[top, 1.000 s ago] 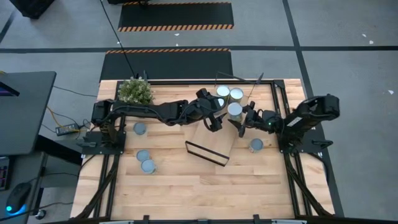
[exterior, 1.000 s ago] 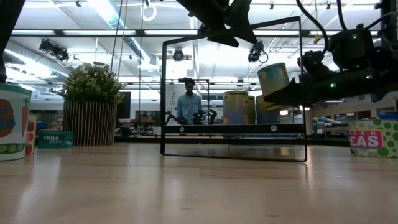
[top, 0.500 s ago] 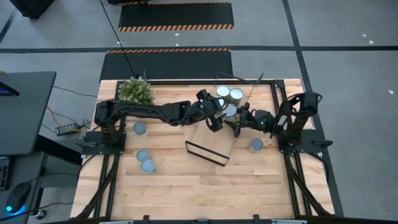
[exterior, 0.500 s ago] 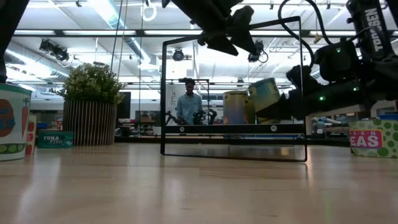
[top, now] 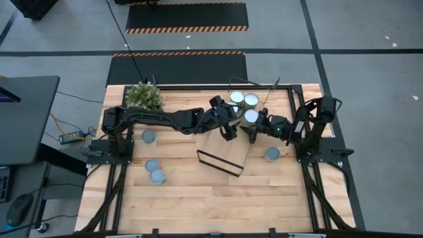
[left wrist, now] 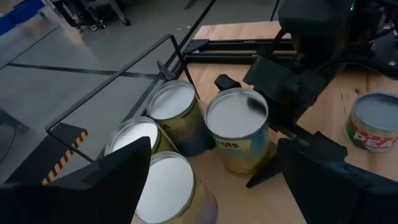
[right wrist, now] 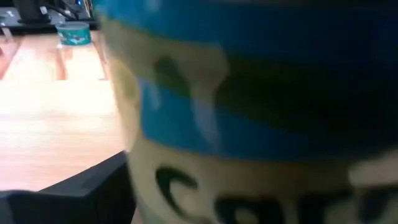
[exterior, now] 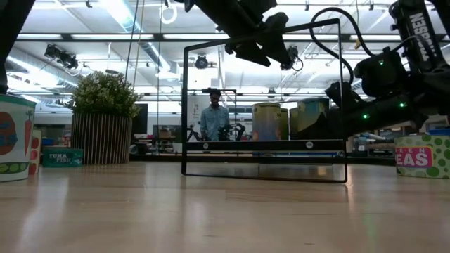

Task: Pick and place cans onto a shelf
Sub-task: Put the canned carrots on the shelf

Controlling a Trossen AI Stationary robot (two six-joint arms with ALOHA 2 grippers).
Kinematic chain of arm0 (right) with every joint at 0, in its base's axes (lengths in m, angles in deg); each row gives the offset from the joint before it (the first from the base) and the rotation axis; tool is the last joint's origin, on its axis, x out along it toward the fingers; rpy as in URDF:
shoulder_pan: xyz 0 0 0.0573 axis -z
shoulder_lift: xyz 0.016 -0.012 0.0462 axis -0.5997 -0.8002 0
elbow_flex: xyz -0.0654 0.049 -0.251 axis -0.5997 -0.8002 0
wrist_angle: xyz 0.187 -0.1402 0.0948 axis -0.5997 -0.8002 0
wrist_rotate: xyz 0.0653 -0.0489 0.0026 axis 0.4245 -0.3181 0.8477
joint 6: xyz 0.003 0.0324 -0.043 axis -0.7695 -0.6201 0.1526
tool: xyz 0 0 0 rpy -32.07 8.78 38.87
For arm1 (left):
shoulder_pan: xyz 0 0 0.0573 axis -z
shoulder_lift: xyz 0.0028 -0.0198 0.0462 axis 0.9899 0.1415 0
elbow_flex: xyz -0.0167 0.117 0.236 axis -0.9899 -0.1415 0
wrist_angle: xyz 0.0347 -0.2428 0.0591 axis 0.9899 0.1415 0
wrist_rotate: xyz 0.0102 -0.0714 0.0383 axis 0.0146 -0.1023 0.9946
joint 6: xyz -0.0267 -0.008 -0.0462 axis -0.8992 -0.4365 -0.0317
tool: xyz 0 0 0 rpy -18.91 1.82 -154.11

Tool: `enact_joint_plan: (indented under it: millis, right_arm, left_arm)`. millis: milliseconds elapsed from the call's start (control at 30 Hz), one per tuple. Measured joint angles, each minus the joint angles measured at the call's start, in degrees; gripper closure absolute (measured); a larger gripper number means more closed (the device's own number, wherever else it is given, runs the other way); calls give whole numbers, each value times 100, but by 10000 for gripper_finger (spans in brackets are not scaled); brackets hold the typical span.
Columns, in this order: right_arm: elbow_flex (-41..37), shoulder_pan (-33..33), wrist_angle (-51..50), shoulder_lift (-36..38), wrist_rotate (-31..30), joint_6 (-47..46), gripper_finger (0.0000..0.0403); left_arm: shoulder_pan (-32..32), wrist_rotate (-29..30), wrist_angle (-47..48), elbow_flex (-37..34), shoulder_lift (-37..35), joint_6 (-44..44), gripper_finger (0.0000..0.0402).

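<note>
**A:** ok so where's the can [top: 251,116] relative to the right gripper [top: 254,131] right now?

**B:** Right between its fingers, basically. In the high view the right arm reaches in from the right edge and the can stands upright on the shelf [top: 228,152], at the far end, just beside the other cans [top: 244,100] already parked there. Long axis is vertical, top facing up. The left wrist view shows it best: the can [left wrist: 237,127] is down on the board with the dark fingers on either side of it, not obviously squeezing.

**A:** so is it holding or not?

**B:** Looks like it's letting go. The jaws stand wide around the can, but I can't see a clean gap, so I wouldn't swear to it. Left gripper [top: 226,127] hangs spread wide over the same end of the shelf, holding nothing.

**A:** what changed vs a second ago?

**B:** Back then the can was tilted and up in the air in the low view, carried by the right arm. Now it [exterior: 313,116] sits level on the shelf board. My guess for the next move: back the right gripper straight out toward its own side, since the neighbours are close.
</note>
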Motion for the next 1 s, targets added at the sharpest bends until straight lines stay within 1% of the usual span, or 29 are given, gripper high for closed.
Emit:
enact_joint_plan:
  millis: [133,733,1000]
  right_arm:
    - [-63,4,-10,0,-124,54,29]
    - [-55,-118,239,2,-125,130,28]
    - [-50,-114,310,4,-127,247,28]
  left_arm:
    - [0,0,-11,0,-4,0,49]
    - [9,-6,44,0,-13,44,49]
    - [7,-413,351,0,-15,-304,49]
